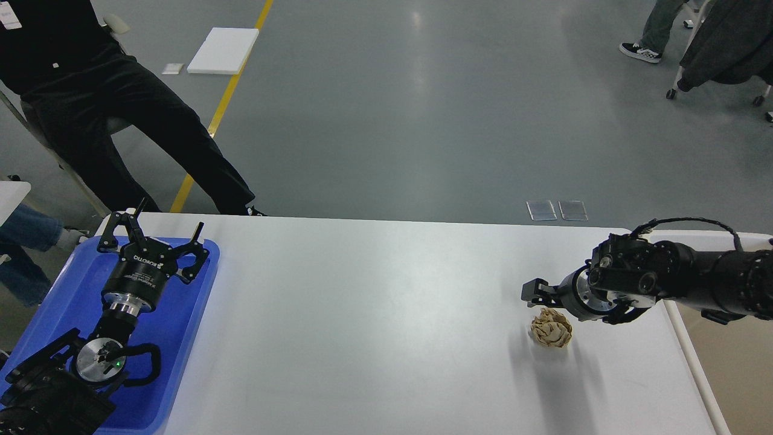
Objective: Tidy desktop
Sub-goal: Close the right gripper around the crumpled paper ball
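Note:
The white desktop [374, 314] fills the lower part of the head view. A crumpled brown paper ball [551, 327] lies on it at the right. My right gripper [537, 297] comes in from the right and hangs low, just above and behind the ball. Only one dark finger shows, so I cannot tell whether it is open or shut. My left gripper [154, 237] is open and empty, its fingers spread over the far end of the blue tray [181, 338] at the left.
A cream-rimmed beige bin [694, 362] stands against the desktop's right edge. A person in black [121, 109] stands by the far left corner. Grey floor lies beyond the far edge.

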Motion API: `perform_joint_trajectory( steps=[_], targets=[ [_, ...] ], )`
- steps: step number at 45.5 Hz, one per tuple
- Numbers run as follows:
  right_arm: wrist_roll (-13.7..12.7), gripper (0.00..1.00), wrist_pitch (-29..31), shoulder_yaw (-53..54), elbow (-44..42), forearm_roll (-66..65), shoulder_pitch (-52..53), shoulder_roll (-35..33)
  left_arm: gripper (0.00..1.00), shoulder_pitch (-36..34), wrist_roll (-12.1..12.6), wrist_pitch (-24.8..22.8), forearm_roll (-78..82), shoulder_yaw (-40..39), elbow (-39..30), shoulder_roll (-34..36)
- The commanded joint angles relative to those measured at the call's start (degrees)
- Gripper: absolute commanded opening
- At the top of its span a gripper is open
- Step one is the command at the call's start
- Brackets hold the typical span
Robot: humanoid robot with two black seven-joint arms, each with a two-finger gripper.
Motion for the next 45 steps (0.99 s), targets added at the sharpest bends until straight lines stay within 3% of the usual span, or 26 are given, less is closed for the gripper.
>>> perform_joint_trajectory(
  steps=[1, 34, 41, 45],
  targets=[
    [0.1, 1.00, -0.5, -0.7, -4.5, -8.0, -4.0, 2.2, 0.99, 0.0, 0.0, 0.0, 0.0, 0.0, 0.0, 0.0],
    [0.1, 1.00, -0.7, 0.4, -6.3, -8.4, -7.7, 4.0, 0.99, 0.1, -0.1, 0.0, 0.0, 0.0, 0.0, 0.0],
    [0.1, 1.00, -3.8, 1.1, -8.0, -8.5, -9.0, 4.0, 0.99, 0.1, -0.1, 0.1, 0.0, 0.0, 0.0, 0.0],
    [0.1, 0.84, -5.3, 1.1, -7.7, -8.4, -9.9, 4.0, 0.99, 0.1, -0.1, 0.0, 0.0, 0.0, 0.0, 0.0]
  ],
)
